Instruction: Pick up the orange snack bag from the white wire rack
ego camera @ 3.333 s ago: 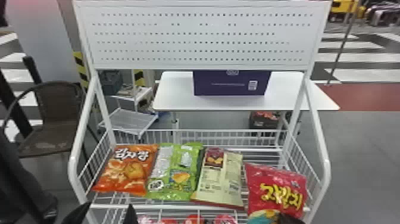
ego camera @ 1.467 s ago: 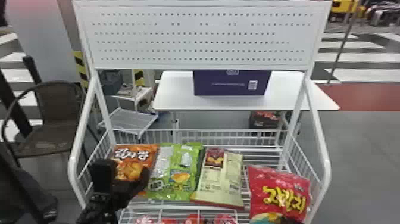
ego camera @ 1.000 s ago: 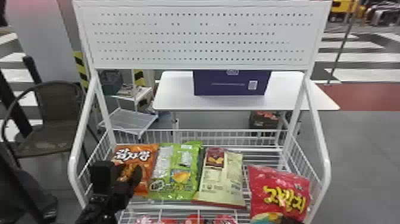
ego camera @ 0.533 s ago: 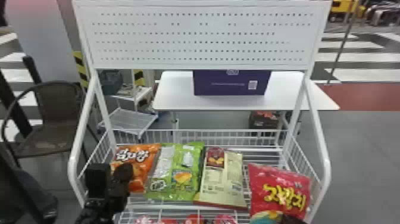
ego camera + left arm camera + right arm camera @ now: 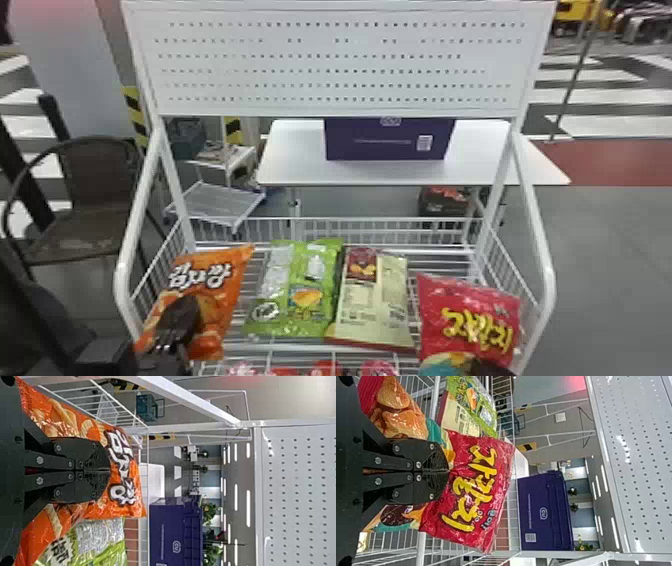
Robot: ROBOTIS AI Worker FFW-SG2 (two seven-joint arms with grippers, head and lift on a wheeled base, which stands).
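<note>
Grey floor (image 5: pixel 615 260) spreads behind everything, with white-striped paving farther back and a red patch to the right. On it stands the white wire rack (image 5: pixel 320 345), its perforated panel (image 5: pixel 330 65) rising over the basket shelf. Behind the rack is a white table (image 5: pixel 300 165), and off the rack's left side a brown wicker chair (image 5: pixel 95 185). A purple box (image 5: pixel 387 140) sits on that table.

Four snack bags are in a row along the rack's shelf. The orange snack bag (image 5: pixel 210 272) is at the left end, by the front left corner, tilted; whether it touches the wires I cannot tell. Next come a green bag (image 5: pixel 300 280) and a cream bag (image 5: pixel 372 310), side by side in the middle. A red bag (image 5: pixel 470 315) is at the right end, by the front right corner.

The left gripper (image 5: pixel 186 304) has its fingers clenched on the orange snack bag. The right gripper (image 5: pixel 492 368) has its fingers pinching the red bag near the shelf's front edge.
</note>
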